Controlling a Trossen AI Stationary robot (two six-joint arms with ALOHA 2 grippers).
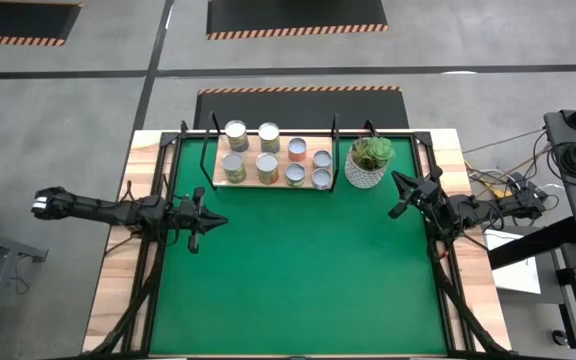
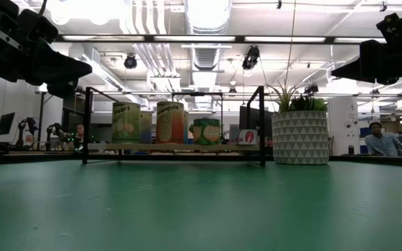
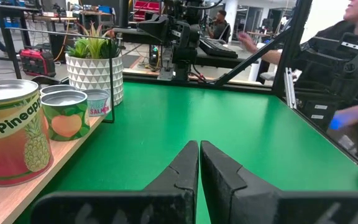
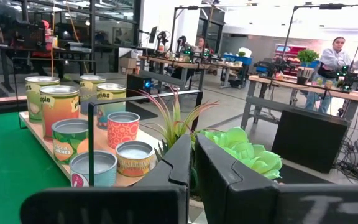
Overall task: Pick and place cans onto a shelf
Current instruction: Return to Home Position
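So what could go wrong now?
Maybe two things. The right hand sits close to the plant, so a careless swing might bump it. The cans stand packed together on the shelf, so one knock could tip several.

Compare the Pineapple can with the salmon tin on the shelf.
The Pineapple can is tall and wide; the salmon tin is low and small. The Pineapple can's label is orange-red; the salmon tin's is pale. The salmon tin stands beside the plant pot; the Pineapple can farther from it. Both stand upright on the shelf.
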